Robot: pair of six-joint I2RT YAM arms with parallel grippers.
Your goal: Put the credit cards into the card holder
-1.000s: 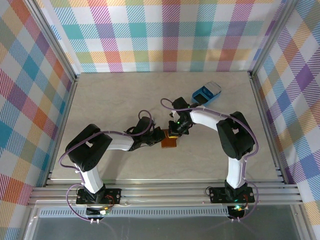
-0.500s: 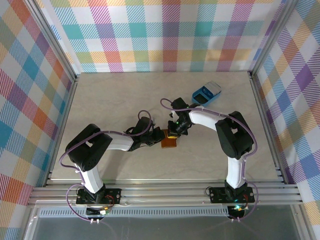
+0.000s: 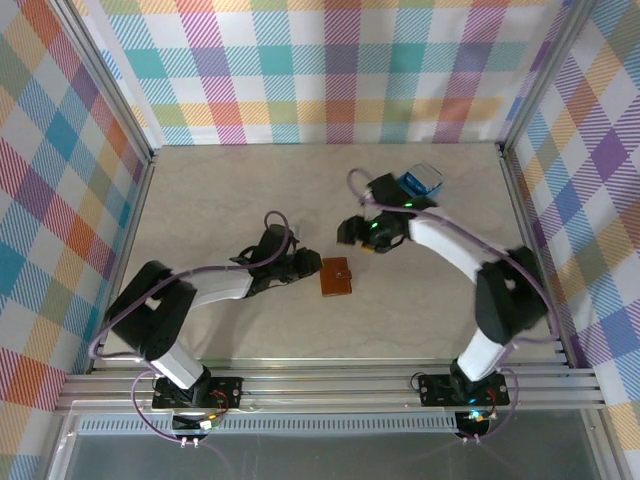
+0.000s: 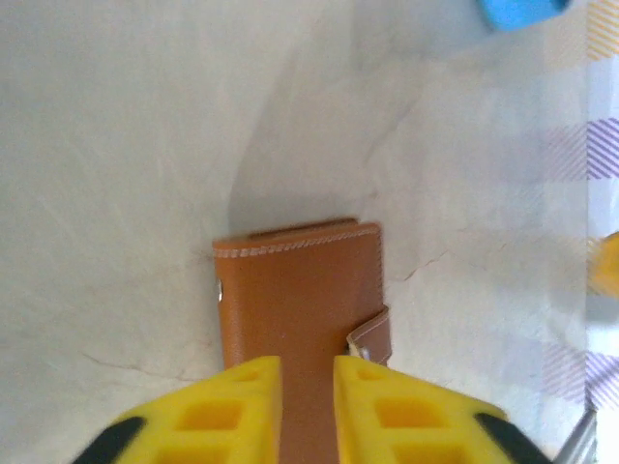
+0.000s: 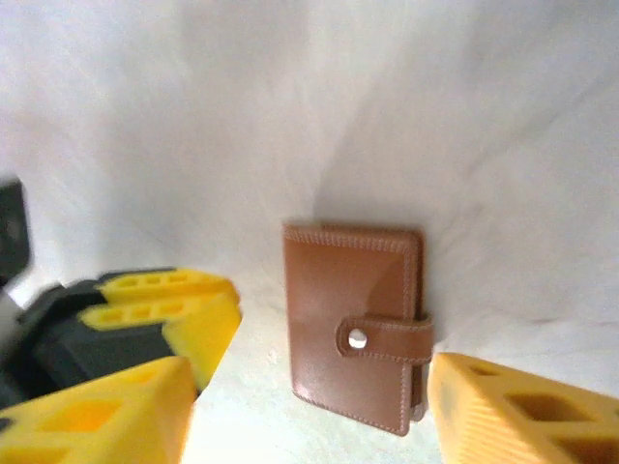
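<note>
The card holder [image 3: 336, 277] is a brown leather wallet lying flat on the table, folded shut with its tab snapped over the front. It is seen again as the card holder [image 5: 356, 319] and the card holder [image 4: 300, 300]. No credit cards are in sight. My left gripper [image 3: 308, 268] sits just left of the wallet. Its yellow fingers [image 4: 222, 406] stand a narrow gap apart with nothing clamped between them. My right gripper [image 3: 348, 232] hangs above and behind the wallet. Its fingers [image 5: 97, 416] are spread wide, not touching the wallet.
A blue rounded plastic tray [image 3: 415, 182] stands at the back right, just behind the right arm's wrist, and as the blue tray [image 4: 522, 12]. Checked walls and metal rails close in the table [image 3: 220, 200] on three sides.
The right gripper has lifted off the wallet and drawn back toward the blue tray. The left gripper has slid a little left. The wallet now lies uncovered.
</note>
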